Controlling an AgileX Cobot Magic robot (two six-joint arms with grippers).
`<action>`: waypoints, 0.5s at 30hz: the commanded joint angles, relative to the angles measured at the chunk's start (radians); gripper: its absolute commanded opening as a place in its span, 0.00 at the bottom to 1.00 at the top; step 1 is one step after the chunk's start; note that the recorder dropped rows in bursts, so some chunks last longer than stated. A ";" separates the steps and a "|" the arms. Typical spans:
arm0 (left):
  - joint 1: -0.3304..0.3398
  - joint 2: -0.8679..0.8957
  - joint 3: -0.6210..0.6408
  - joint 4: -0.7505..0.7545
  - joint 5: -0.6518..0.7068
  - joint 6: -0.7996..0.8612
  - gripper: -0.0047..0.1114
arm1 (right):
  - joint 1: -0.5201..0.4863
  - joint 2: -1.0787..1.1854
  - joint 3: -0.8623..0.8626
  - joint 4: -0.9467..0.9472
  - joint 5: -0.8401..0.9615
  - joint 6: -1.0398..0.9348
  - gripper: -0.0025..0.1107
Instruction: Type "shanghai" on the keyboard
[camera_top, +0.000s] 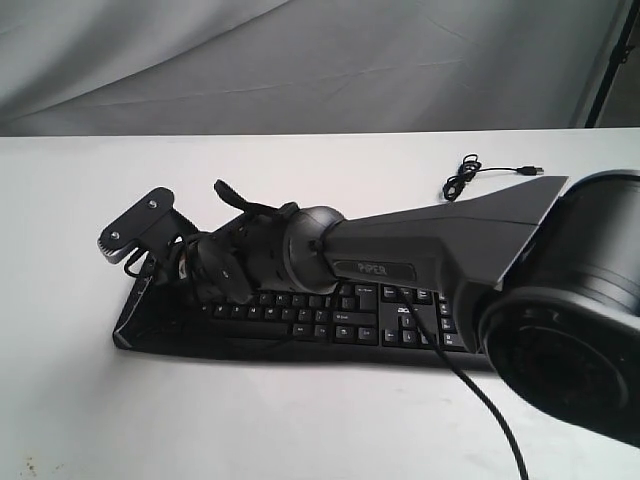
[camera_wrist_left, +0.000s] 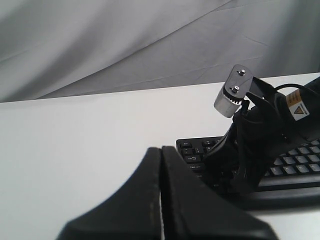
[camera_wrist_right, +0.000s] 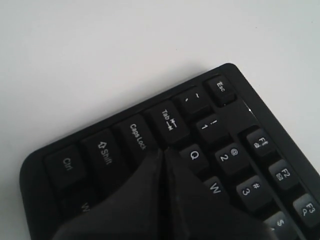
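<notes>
The black keyboard (camera_top: 350, 322) lies across the white table, its left half covered by my right arm. My right gripper (camera_wrist_right: 164, 150) is shut with nothing in it. Its tip is down at the keyboard's (camera_wrist_right: 226, 156) left end, where Tab, Caps Lock and Q meet; the A key lies hidden under the fingers (camera_wrist_right: 200, 200). My left gripper (camera_wrist_left: 161, 149) is also shut and empty. It hovers over bare table well in front of the keyboard's left end and is out of the exterior view.
The keyboard's thin black USB cable (camera_top: 468, 176) lies coiled on the table behind it, plug unconnected. The right arm's large joint (camera_top: 575, 310) fills the front right of the exterior view. A grey cloth backdrop (camera_top: 300, 60) hangs behind the table.
</notes>
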 joint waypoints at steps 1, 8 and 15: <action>-0.004 -0.003 0.004 0.001 -0.003 -0.003 0.04 | -0.008 -0.027 -0.007 -0.011 0.001 -0.001 0.02; -0.004 -0.003 0.004 0.001 -0.003 -0.003 0.04 | -0.010 -0.129 0.052 -0.042 0.044 -0.001 0.02; -0.004 -0.003 0.004 0.001 -0.003 -0.003 0.04 | -0.047 -0.306 0.306 -0.032 0.008 0.013 0.02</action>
